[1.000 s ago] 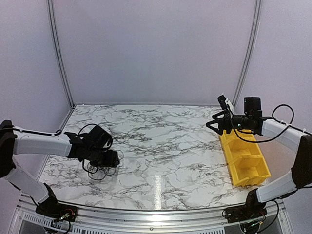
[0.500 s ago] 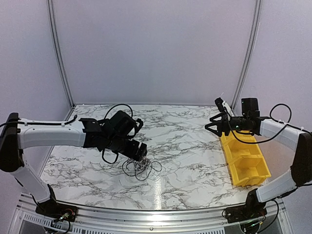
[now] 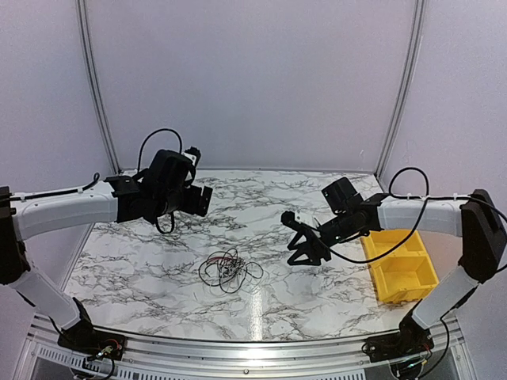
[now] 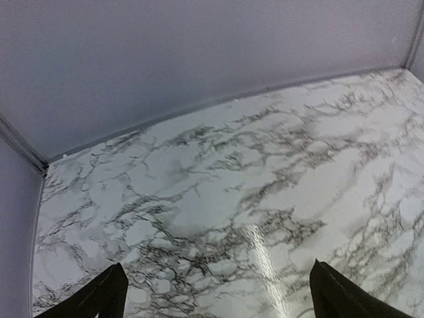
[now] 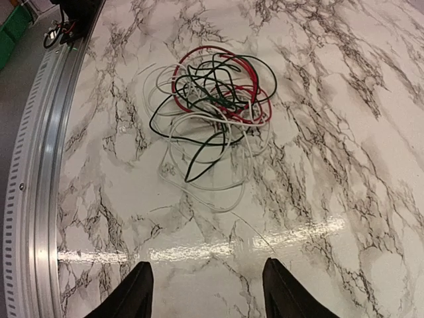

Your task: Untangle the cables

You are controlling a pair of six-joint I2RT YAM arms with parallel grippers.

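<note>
Your left gripper (image 4: 215,301) hangs high over the left rear of the marble-patterned table (image 3: 317,301), its jaws spread wide and holding nothing, well apart from the work. That is the first risk: with no hand pinning the heap, any pull from the other side will likely drag the whole knot across the glossy top rather than free a strand. The cables (image 5: 212,112) lie in one loose tangle near the front centre of the table, close to the ribbed aluminium rail (image 5: 33,199): very thin, springy wires in red, black and white-grey, curled into overlapping loops, with the red and black bunched at the core and pale loops trailing out toward the right wrist camera. The white-grey strands nearly vanish against the veined surface, so you may miss one in a pinch or catch two at once. Your right gripper (image 5: 209,291) hovers just right of the heap, jaws parted and empty, pointed down at it. Close on the dense middle and you will probably lift everything as a lump and tighten the crossings; wire this fine may also slip between the fingers. Further right, the hard yellow plastic bin (image 3: 404,269) sits at the table edge, and the right forearm passes close by it.
</note>
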